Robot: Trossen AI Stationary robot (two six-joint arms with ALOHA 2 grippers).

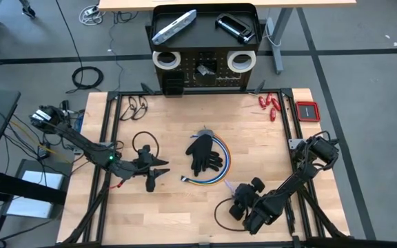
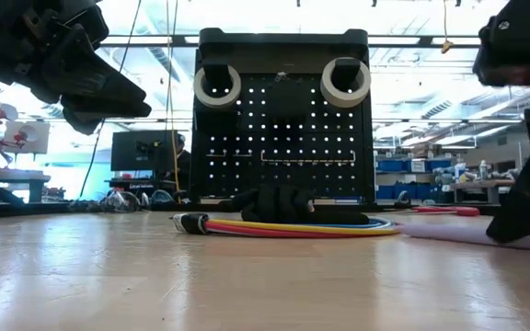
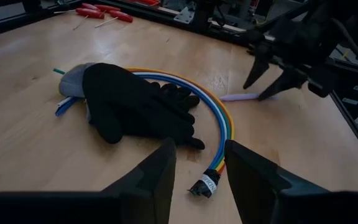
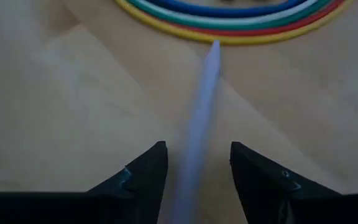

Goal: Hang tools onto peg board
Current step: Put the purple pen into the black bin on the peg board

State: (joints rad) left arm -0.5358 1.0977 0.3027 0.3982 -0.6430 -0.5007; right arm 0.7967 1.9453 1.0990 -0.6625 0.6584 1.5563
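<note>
The black peg board (image 1: pixel 205 69) stands upright at the table's far edge. Two white tape rolls (image 1: pixel 165 60) (image 1: pixel 241 60) hang on it, and a silver flat bar (image 1: pixel 174 26) and a black clamp (image 1: pixel 234 27) lie in its top tray. A purple-handled tool (image 4: pixel 204 93) lies flat on the table, one end at the coloured cable bundle (image 4: pixel 229 25). My right gripper (image 4: pixel 197 146) is open and slants down over the tool's near end, one finger on either side and apart from it. My left gripper (image 3: pixel 201 146) hangs open and empty at the table's left, pointing at the black glove (image 3: pixel 135 106).
The glove (image 1: pixel 202 153) lies on the cable bundle (image 1: pixel 222 169) in the table's middle. Red-handled tools (image 1: pixel 270 105) lie at the far right by a small red box (image 1: pixel 307 110). A black cord loop (image 1: pixel 143 141) lies near my left gripper (image 1: pixel 156 176).
</note>
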